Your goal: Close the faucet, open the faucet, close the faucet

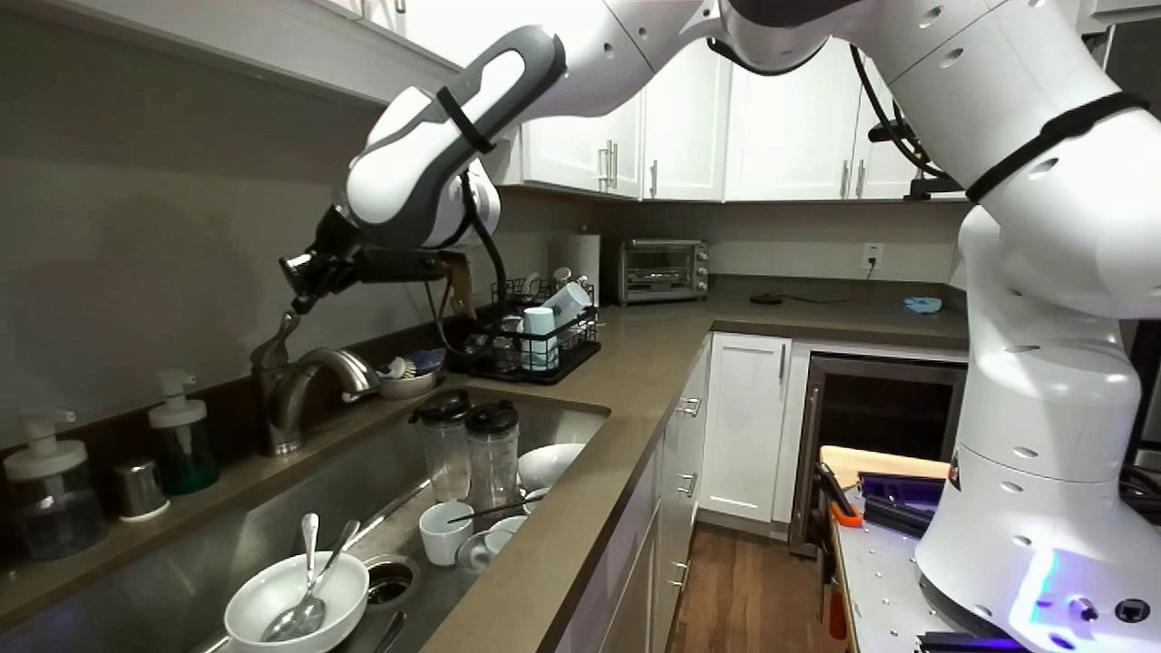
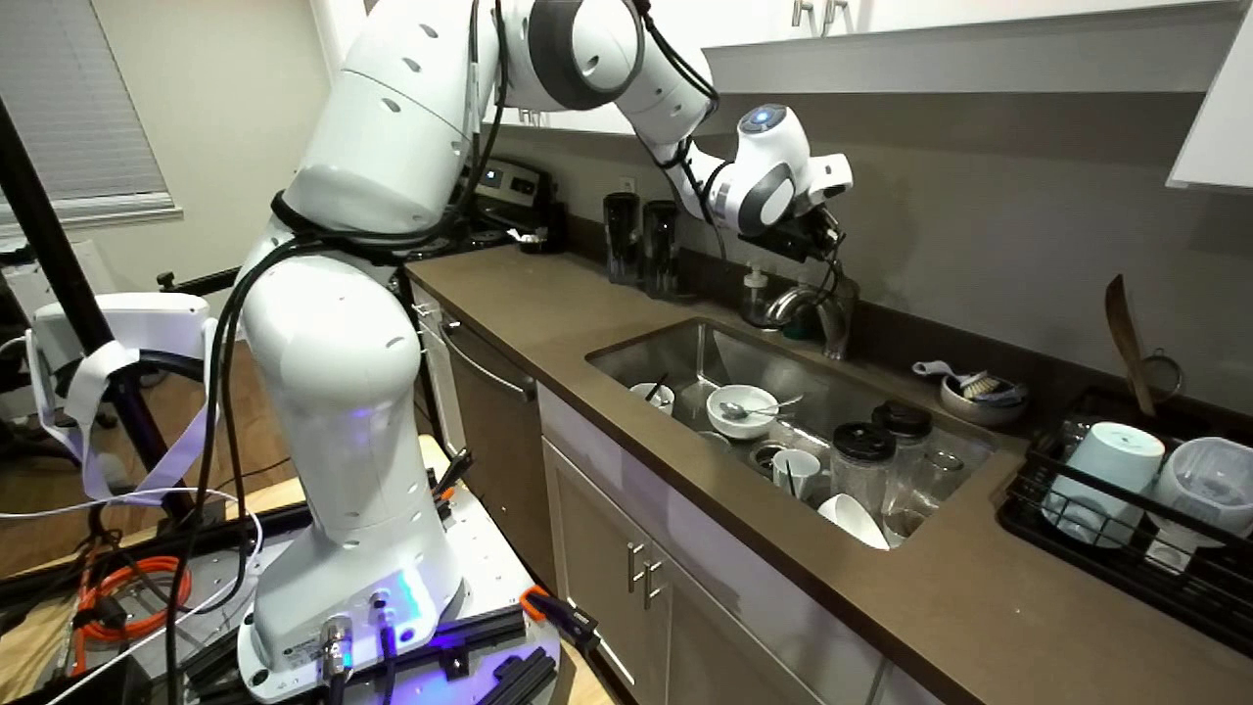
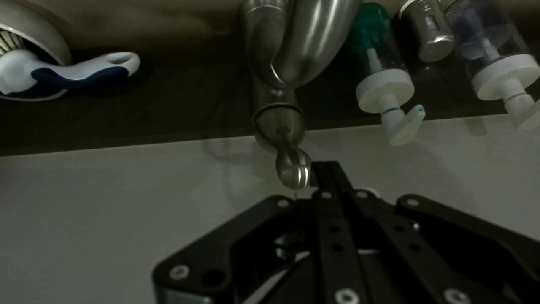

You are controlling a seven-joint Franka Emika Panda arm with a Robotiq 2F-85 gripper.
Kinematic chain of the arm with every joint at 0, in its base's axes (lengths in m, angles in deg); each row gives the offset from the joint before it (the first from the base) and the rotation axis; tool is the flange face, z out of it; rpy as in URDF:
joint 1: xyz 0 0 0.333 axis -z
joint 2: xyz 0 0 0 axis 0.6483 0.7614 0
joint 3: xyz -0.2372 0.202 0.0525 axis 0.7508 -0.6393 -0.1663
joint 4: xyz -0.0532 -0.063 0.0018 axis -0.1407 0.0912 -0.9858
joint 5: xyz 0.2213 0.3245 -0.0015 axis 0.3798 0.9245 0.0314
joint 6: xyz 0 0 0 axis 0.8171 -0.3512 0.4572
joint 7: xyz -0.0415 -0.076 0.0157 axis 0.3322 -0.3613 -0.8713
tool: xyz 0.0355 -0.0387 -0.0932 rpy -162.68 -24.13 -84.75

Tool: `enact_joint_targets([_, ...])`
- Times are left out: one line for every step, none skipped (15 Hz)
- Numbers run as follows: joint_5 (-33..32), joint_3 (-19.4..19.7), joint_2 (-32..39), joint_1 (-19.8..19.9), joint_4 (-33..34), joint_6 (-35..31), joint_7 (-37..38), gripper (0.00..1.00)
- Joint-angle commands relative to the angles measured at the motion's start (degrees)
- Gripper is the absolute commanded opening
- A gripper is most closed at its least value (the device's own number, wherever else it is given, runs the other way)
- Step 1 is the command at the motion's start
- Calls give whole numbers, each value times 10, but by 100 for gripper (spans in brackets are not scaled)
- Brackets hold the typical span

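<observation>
Foremost in the wrist view, holds the gripper (image 3: 328,165) pressed fully together, empty, beside the lever (image 3: 291,162), perhaps touching, too dark to tell. Just beyond, shows the faucet (image 3: 295,63) behind the sink (image 1: 218,553), between brush bowl (image 3: 38,25) and soap dispensers (image 3: 384,80).

0 texts, brands or numbers are showing legibly. In an exterior view, faint small print (image 2: 301,648) is sitting on the white robot base (image 2: 328,592) beside the cable connectors (image 2: 336,638), looking too small and blurred to read.
</observation>
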Motion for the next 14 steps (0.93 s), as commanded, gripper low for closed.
enact_joint_targets([-9,-17,18,22,38,37,-11,0])
enact_joint_targets([-8,-16,19,23,42,45,-10,0])
enact_joint_targets([-7,-19,22,27,46,49,-11,0])
enact_joint_targets([-5,-23,23,30,49,56,-13,0])
enact_joint_targets([-4,-23,26,31,52,59,-12,0])
enact_joint_targets([-3,-25,30,33,56,61,-13,0])
enact_joint_targets([-2,-30,33,36,58,58,-14,0])
enact_joint_targets([0,-34,36,38,59,56,-15,0])
enact_joint_targets([0,-37,40,39,60,51,-15,0])
enact_joint_targets([-2,-36,43,36,61,45,-12,0])
enact_joint_targets([-1,-39,46,37,62,42,-14,0])
enact_joint_targets([-2,-40,49,36,64,39,-13,0])
enact_joint_targets([-3,-39,53,34,67,35,-11,0])
enact_joint_targets([-3,-39,55,33,68,33,-11,0])
